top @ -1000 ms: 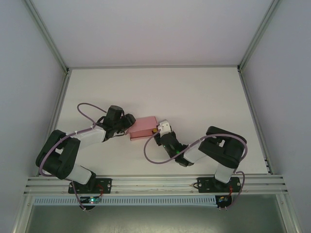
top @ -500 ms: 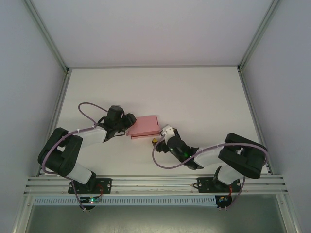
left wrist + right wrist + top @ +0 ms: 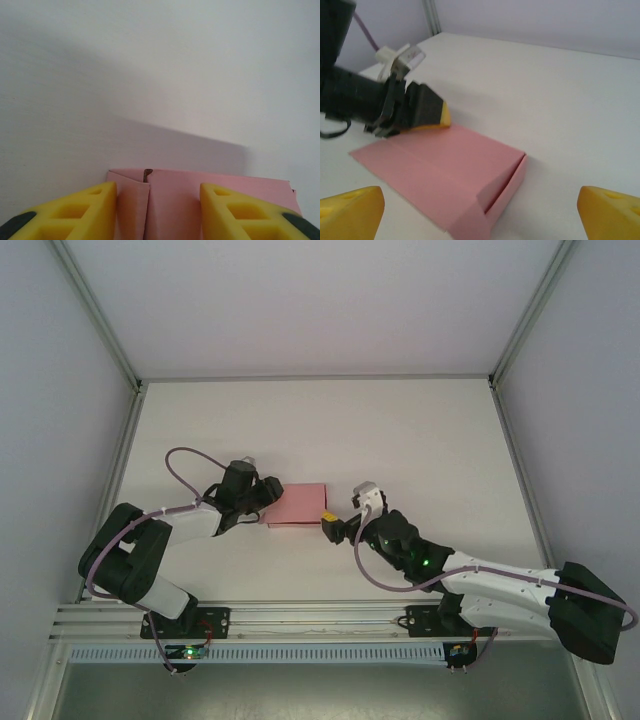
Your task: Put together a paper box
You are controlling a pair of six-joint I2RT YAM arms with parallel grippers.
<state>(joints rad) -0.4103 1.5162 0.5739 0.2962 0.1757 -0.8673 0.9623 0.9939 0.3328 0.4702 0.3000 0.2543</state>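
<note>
There is one box (image 3: 300, 505), and it is pink. There is one table (image 3: 400, 430), and it is white. There are two robot arms: one left arm (image 3: 185, 523) and one right arm (image 3: 500, 585). Each arm has one grabber at its end, so that makes two: the left gripper (image 3: 264, 502) and the right gripper (image 3: 345, 506). Each one has two yellow fingers (image 3: 351, 207), so there are four in all. There are two purple cables (image 3: 178, 454), one on each arm.
</note>
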